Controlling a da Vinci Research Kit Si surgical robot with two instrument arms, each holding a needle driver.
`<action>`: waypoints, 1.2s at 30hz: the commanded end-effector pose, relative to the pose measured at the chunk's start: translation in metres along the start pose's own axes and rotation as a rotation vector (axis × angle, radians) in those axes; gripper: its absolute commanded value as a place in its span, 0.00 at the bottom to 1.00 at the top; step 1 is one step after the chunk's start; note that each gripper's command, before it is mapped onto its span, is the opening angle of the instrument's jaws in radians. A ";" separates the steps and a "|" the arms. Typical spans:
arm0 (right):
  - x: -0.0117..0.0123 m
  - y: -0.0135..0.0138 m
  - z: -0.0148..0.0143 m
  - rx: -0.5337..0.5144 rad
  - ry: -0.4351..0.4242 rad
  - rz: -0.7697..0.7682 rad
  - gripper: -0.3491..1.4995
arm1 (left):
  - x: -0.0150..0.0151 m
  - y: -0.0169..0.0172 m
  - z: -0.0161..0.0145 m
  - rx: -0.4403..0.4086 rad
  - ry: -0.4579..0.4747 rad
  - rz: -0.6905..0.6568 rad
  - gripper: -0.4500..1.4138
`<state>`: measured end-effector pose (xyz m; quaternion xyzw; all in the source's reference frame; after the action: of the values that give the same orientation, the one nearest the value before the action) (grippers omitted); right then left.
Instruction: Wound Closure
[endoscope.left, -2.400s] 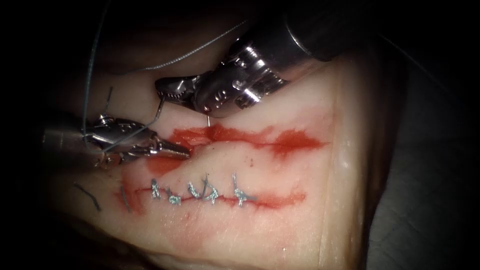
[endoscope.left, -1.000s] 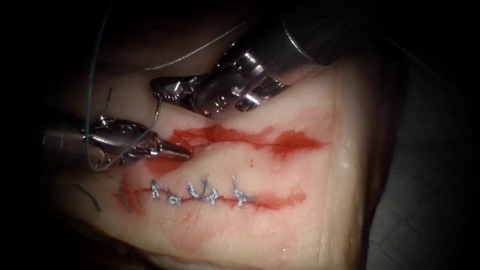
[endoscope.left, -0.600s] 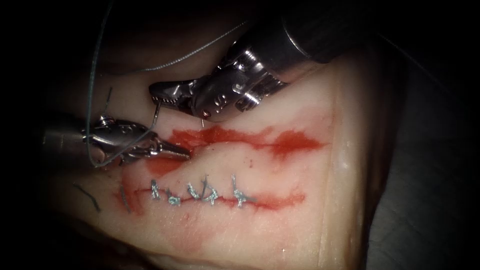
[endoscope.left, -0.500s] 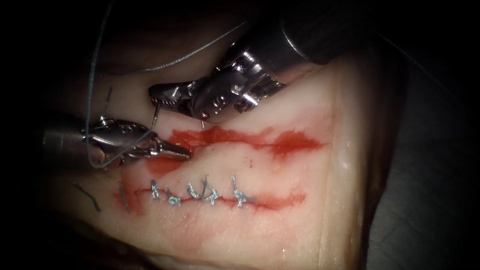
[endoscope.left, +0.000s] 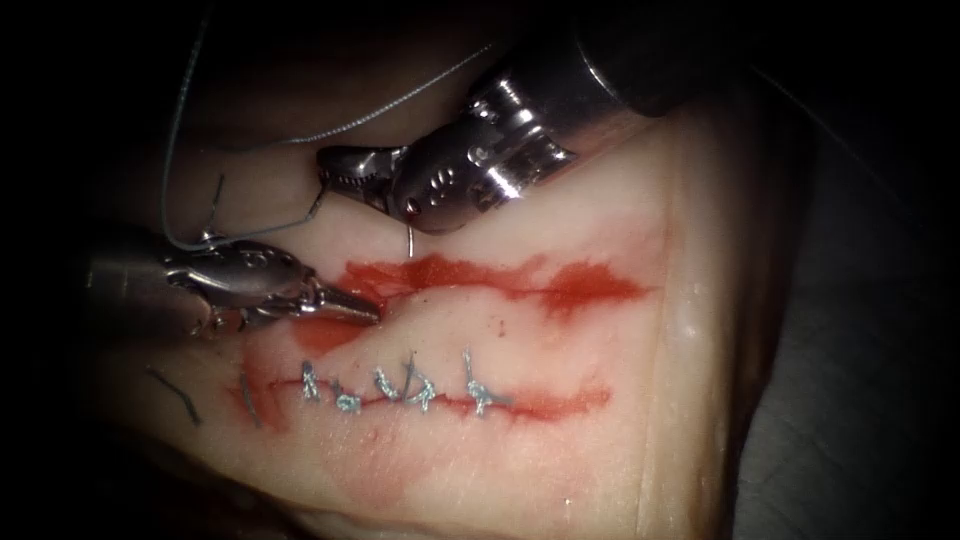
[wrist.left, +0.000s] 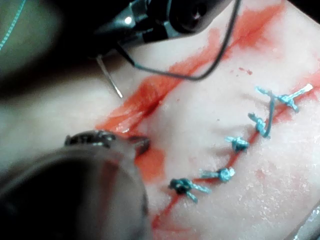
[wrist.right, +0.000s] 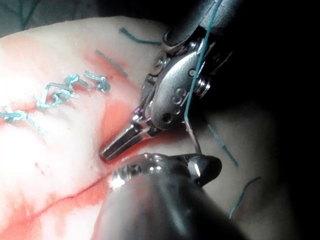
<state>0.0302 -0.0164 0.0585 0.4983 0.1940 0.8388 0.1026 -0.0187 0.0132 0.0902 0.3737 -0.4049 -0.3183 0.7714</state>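
Two tools logged; my R tool (endoscope.left: 335, 178) grips needle (endoscope.left: 411, 240) mid-curve, has rolled since 0.5 s ago, tip now hanging over open cut (endoscope.left: 480, 275), needle clear of tissue (endoscope.left: 560, 340); L tool (endoscope.left: 345, 303) jaws closed at cut's left end, holding nothing I can make out; thread (endoscope.left: 240, 230) slack.

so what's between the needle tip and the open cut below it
Bare pale tissue in the endoscope view. The needle, held by the right tool, hangs with its tip just above the upper edge of the open cut, not in the tissue.
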 end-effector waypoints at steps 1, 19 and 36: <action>0.0003 -0.0003 0.0009 0.012 -0.002 0.022 0.00 | 0.0000 0.0003 0.0008 0.003 0.005 0.005 0.00; 0.0008 -0.0001 0.0008 0.054 -0.018 0.265 0.00 | 0.0004 0.0002 0.0011 0.033 0.035 0.008 0.00; 0.0011 0.0001 0.0007 0.039 0.004 0.503 0.00 | 0.0004 0.0002 0.0009 0.031 0.032 0.008 0.00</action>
<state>0.0295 -0.0162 0.0594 0.5305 0.0753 0.8344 -0.1294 -0.0187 0.0127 0.0904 0.3892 -0.3986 -0.3031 0.7732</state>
